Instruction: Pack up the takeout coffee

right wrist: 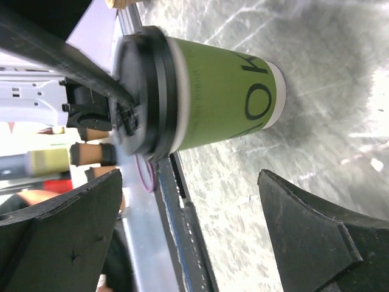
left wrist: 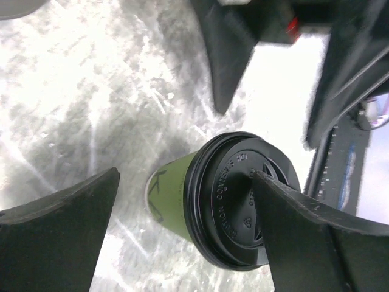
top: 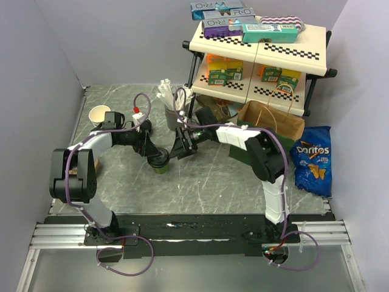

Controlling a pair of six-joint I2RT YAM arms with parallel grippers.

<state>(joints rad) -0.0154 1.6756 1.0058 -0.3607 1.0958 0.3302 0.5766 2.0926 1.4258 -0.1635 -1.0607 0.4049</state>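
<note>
On the grey marbled table (top: 231, 182), the takeout coffee (top: 161, 165) is standing upright near the centre of the overhead view. Your left gripper (left wrist: 185, 176) is straddling it, jaws apart, one finger (left wrist: 304, 231) crossing the black lid (left wrist: 234, 201). Your right gripper (right wrist: 189, 176) is hovering just beside the cup, jaws spread wide, gripping nothing.

Doritos bag (top: 312, 159) just beside brown paper bag (top: 273, 121), near shelf (top: 261, 45)
</note>
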